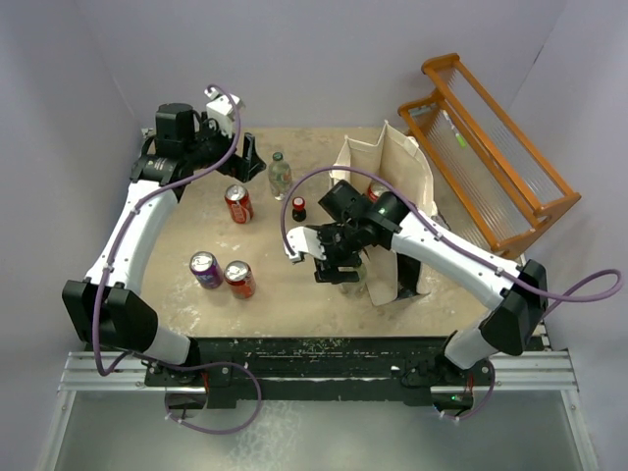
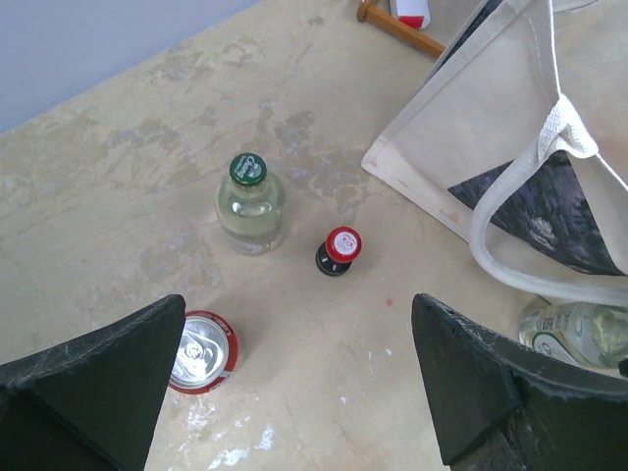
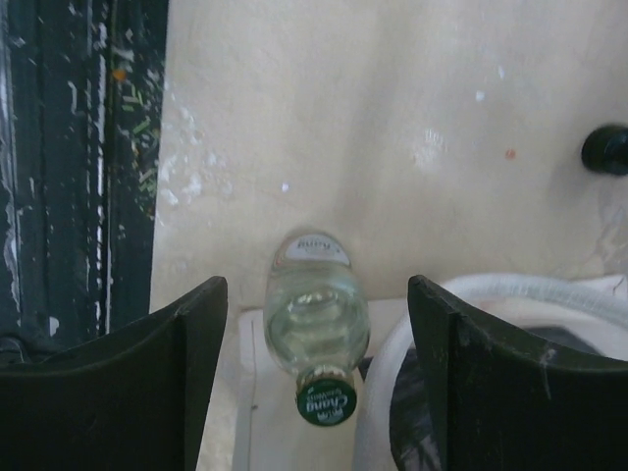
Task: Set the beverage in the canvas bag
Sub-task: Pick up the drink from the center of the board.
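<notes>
R gripper [image 3: 316, 294] hangs over a clear bottle [image 3: 316, 329] w/ green cap; fingers [image 3: 147, 383] apart, 1 each side, gaps showing on both sides, nothing gripped. Bottle looks upright on the table [image 3: 343, 118], outside the canvas bag [image 1: 397, 186], close against its near end; can't tell if they touch. The bag's white handle [image 3: 491, 294] loops just beside the bottle. Bag stands mouth-up at mid-right of table; orange rack [image 1: 491, 147] to the right of it. L gripper [image 2: 297, 314] spread wide, holding nothing, at far left of table. In front of it: a 2nd clear bottle [image 2: 250, 206]; a small dark bottle w/ red cap [image 2: 340, 250]; a red can [image 2: 201, 348]. Near-left of table: purple can [image 1: 206, 269] just beside another red can [image 1: 239, 279].
</notes>
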You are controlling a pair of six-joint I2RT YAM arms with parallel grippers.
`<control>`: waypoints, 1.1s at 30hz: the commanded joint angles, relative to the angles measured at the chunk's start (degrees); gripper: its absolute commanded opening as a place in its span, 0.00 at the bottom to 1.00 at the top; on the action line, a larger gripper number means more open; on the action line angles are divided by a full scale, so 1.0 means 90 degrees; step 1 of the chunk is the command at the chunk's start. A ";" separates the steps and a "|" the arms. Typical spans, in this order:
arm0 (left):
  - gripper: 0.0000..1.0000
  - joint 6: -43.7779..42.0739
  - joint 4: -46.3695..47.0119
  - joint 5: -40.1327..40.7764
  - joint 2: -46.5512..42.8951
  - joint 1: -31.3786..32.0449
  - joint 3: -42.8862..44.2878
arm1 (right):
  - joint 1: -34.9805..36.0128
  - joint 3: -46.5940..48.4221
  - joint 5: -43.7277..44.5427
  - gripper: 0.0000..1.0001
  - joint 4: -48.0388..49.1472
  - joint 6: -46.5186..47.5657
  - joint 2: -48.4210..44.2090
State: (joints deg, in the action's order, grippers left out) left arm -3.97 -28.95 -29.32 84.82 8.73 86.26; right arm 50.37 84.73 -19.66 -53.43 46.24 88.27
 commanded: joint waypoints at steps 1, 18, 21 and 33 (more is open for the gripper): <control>0.99 -0.0145 0.0443 0.0022 -0.0203 -0.0033 -0.0092 | -0.0331 -0.0192 0.0310 0.74 -0.0479 0.0229 -0.0257; 0.99 -0.0060 0.0528 -0.0006 -0.0098 -0.0033 -0.0111 | -0.0696 -0.0784 0.0587 0.60 -0.0630 0.0152 -0.0551; 0.99 -0.0034 0.0536 -0.0060 -0.0098 -0.0033 -0.0112 | -0.0704 -0.0926 0.0592 0.54 -0.0462 0.0075 -0.0586; 0.99 0.0003 0.0633 -0.0130 -0.0268 -0.0033 -0.0264 | -0.0709 -0.1136 0.0420 0.37 -0.0115 -0.0077 -0.0663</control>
State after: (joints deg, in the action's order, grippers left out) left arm -4.08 -26.20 -29.36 84.51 8.73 84.51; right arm 44.18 75.07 -14.44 -54.24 46.85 84.51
